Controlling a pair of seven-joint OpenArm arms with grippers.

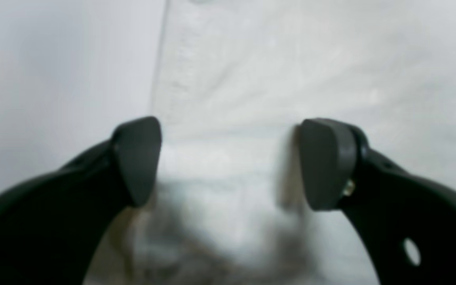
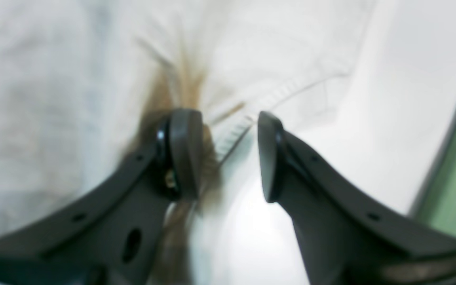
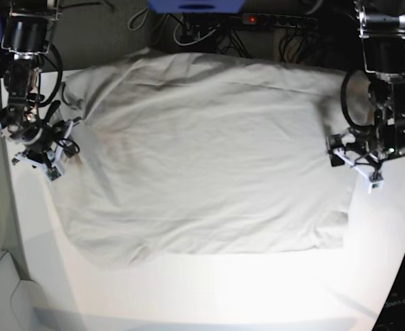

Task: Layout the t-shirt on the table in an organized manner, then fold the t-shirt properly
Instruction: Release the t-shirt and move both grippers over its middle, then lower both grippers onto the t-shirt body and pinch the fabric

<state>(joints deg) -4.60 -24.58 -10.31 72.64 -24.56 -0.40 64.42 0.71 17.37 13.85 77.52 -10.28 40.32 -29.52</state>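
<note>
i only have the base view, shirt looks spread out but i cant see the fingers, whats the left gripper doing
Observer: The left gripper stands open, its dark pads straddling the hemmed edge of the light grey-beige cotton t-shirt.
Operator: pinching any cloth?
Observer: No, the pads are wide apart, with flat fabric showing between them.
Operator: and the right one
Observer: The right gripper is also open, one pad over the shirt, the other over the glossy white table, with the ribbed hem running between them.
Operator: is the hem flat there
Observer: Not quite: the cloth puckers into a crease beside the pad on the shirt side.
</note>
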